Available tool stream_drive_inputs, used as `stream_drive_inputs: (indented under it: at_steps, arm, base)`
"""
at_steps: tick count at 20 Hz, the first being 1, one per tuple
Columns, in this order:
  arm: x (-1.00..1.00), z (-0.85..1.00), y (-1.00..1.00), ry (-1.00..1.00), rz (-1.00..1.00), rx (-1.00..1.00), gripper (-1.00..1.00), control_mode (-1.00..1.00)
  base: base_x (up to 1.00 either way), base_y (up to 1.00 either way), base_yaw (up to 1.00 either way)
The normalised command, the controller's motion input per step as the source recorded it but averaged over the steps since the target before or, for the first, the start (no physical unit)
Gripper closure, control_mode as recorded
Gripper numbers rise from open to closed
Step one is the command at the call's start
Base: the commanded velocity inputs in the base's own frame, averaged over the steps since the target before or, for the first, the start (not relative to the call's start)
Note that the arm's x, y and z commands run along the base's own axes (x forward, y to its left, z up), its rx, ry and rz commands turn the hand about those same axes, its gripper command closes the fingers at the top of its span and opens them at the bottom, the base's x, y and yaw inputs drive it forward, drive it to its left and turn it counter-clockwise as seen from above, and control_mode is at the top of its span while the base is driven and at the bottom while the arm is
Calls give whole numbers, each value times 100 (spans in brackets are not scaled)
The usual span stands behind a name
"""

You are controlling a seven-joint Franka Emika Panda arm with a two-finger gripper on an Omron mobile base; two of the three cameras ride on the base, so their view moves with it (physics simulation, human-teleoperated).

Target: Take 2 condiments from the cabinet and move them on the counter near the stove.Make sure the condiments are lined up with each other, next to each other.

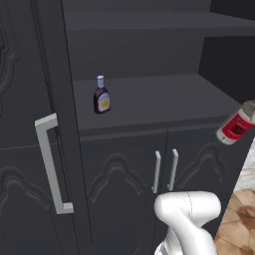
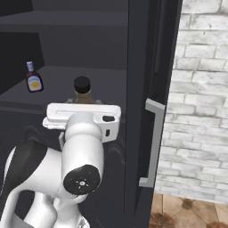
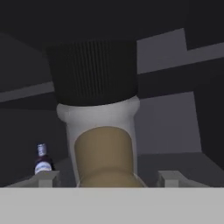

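Room: a dark kitchen corner with a white brick wall (image 2: 200,89) on the right side and brown floor tiles (image 1: 239,219) low down.
Cabinet: the big black cabinet (image 1: 149,60) stands open. Its door (image 1: 25,149) has curvy shapes and a long grey bar handle (image 1: 50,164). In the right base view the other door (image 2: 144,111) also stands open, with its own grey handle (image 2: 153,147).
Shelf: a flat dark shelf (image 1: 159,99) sits inside the cabinet. Under the shelf are low doors with two short handles (image 1: 165,170).
Arm: the white arm (image 1: 187,219) rises from below the shelf and reaches up and forward to the cabinet. Its wide white hand (image 2: 82,116) is level, in front of the shelf.
Tall bottle: the amber-brown bottle (image 3: 105,144) with the black cap (image 3: 94,72) is right in front of the claw, between the two tips. In the left base view it leans over, at the right end of the shelf, with its red label (image 1: 234,127) showing.
Claw: the claw (image 3: 107,178) has its tips on each side of the tall bottle, very close. I cannot tell if they squeeze it.
Small bottle: the dark maroon bottle (image 1: 101,95) with the yellow label and pale blue cap stands upright on the shelf, well apart from the claw, to its left.
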Motion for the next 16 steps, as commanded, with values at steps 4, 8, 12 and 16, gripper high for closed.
stream_drive_inputs:
  at_steps: [4, 8, 12, 16]
  arm:
    - [-44, -16, 46, 0, 13, -5, 100, -100]
    - [-6, -5, 62, 0, 3, -8, 100, -100]
    - [-6, 0, 50, -6, 0, -6, 100, -100]
    - [0, 0, 0, 0, 0, 0, 100, 100]
  base:
    - [0, 0, 0]
    - [0, 0, 0]
    - [0, 0, 0]
    - [-62, 15, 8]
